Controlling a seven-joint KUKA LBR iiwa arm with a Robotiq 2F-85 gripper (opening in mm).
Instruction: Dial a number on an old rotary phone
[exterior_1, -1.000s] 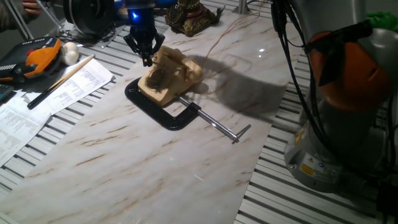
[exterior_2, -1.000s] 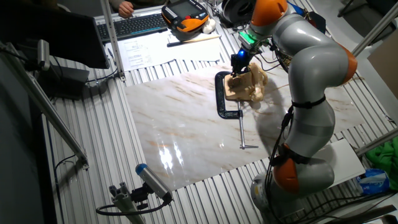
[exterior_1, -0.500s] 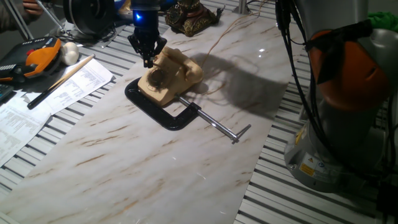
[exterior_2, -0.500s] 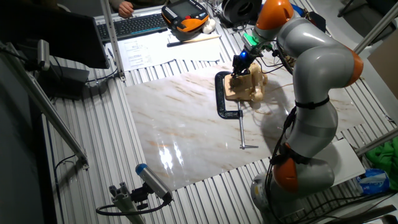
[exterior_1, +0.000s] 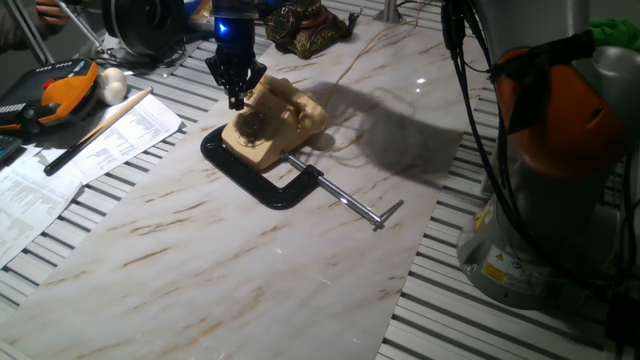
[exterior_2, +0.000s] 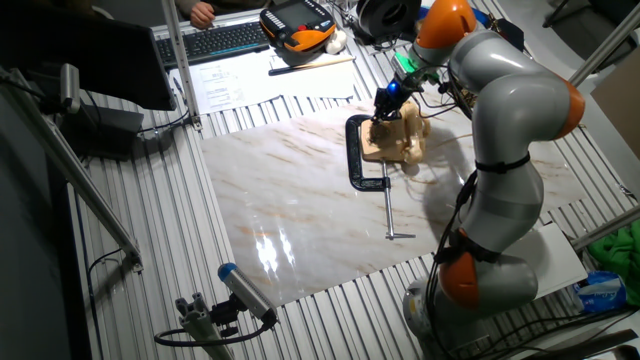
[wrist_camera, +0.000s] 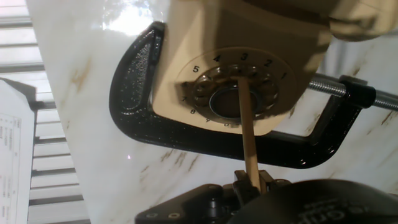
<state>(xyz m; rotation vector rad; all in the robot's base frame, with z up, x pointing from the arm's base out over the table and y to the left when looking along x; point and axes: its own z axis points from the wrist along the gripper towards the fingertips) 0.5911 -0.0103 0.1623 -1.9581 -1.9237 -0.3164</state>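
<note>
The old rotary phone (exterior_1: 278, 118) (exterior_2: 402, 137) is cream-beige and sits on the marble slab, held by a black C-clamp (exterior_1: 258, 182) (wrist_camera: 133, 102). My gripper (exterior_1: 237, 97) (exterior_2: 381, 109) (wrist_camera: 251, 181) hovers just over the phone's dial side, shut on a thin wooden stick (wrist_camera: 247, 134). In the hand view the stick's tip rests on the round dial (wrist_camera: 235, 93), at the finger holes near the 3 and 4. The handset crosses the top of the phone body (wrist_camera: 205, 31).
The clamp's steel screw rod (exterior_1: 352, 203) juts across the slab toward the front right. Papers (exterior_1: 95, 140), a wooden rod (exterior_1: 105, 122) and an orange pendant (exterior_1: 62, 88) lie at the left. A dark ornament (exterior_1: 305, 25) stands behind, and the arm's base (exterior_1: 550, 160) is on the right.
The gripper has shifted slightly and straightened over the dial during the first half second, then held still. Phone and clamp have not moved.
</note>
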